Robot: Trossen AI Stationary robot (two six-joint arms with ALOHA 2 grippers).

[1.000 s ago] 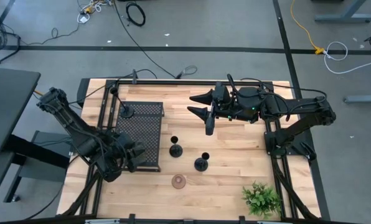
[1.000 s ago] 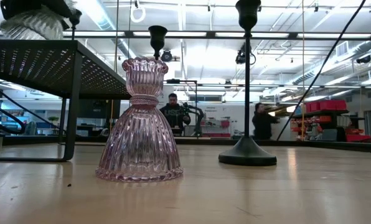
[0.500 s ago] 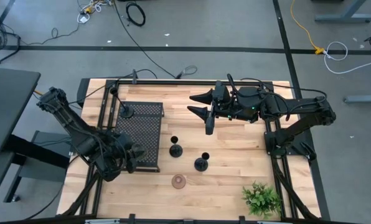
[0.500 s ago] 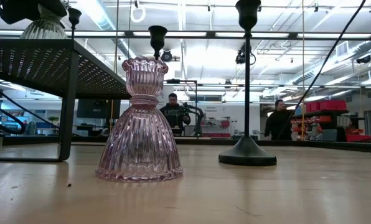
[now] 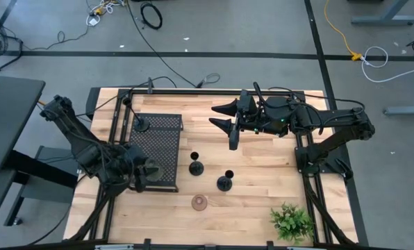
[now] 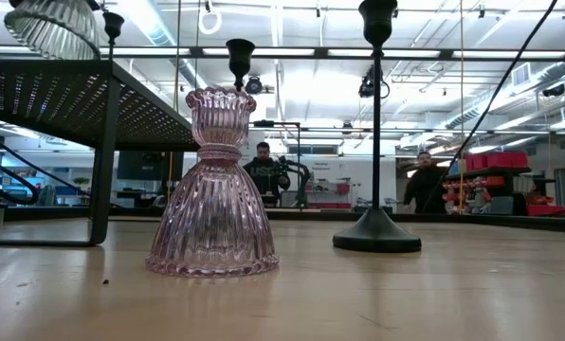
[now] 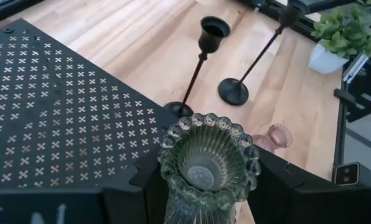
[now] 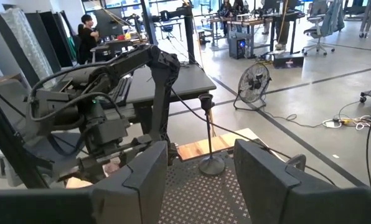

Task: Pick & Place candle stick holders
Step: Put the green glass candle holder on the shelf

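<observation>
My left gripper is shut on a pale green glass holder over the near right part of the black perforated stand. The holder also shows in the low view. One black holder stands by its round base on the stand's far left corner. Two black holders and a pink glass holder stand on the table to the right of the stand. My right gripper is open and empty above the table's far middle. My left gripper pinches the green glass holder between its two fingers, below the scalloped rim. The place of contact is hidden by the holder's own top. The fingers slant down from the table's left. The holder's wide foot hangs tilted just above the stand's top.
A green leafy plant stands at the near right corner. The bare wooden table top lies between the black holders and the right arm's base. People stand in the room beyond the table in the low view.
My left gripper has gone up a little with the green glass holder, still over the stand. The holder has tipped a little and stays shut in the fingers.
</observation>
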